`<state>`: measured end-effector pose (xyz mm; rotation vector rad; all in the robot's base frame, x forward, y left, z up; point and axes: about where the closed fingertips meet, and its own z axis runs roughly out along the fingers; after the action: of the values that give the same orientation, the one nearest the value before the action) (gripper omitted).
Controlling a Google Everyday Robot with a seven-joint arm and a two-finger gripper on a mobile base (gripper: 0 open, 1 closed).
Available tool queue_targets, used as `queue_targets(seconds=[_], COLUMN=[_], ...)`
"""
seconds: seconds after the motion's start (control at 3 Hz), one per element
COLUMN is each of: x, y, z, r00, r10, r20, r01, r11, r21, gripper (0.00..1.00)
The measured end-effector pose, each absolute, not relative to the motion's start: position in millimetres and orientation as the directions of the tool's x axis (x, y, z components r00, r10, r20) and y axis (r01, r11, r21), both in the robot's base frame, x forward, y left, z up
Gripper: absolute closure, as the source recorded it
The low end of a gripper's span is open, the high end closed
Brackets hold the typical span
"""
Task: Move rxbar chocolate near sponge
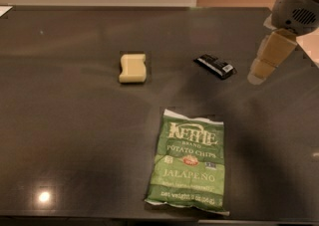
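The rxbar chocolate (215, 65), a slim black wrapper with white print, lies flat on the dark table right of centre. The sponge (132, 67), a pale yellow block with a notched edge, lies to its left, about a bar's length and a half away. My gripper (260, 73) hangs from the arm at the right edge, just right of the bar and above the table, holding nothing that I can see.
A large green Kettle jalapeño chip bag (189, 162) lies flat in front of the bar, near the table's front edge (99, 218). A white scrap (5, 10) sits at the far left corner. The arm's grey housing (298, 6) fills the upper right.
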<state>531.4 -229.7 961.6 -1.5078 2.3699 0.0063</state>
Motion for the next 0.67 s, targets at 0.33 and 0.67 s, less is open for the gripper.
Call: queue_targets(seconds=[0.33,0.67], x=[565.9,596.3], y=[-233.5,-237.4], z=[941.4,919.1], r00=[-0.471,-0.571], r10=[-0.837,-0.778], r20=[-0.279,-0.262], r01=[-0.842,-0.782], r11=[0.520,0.613], r21=[-0.140,-0.116], gripper=[0.00,0.00])
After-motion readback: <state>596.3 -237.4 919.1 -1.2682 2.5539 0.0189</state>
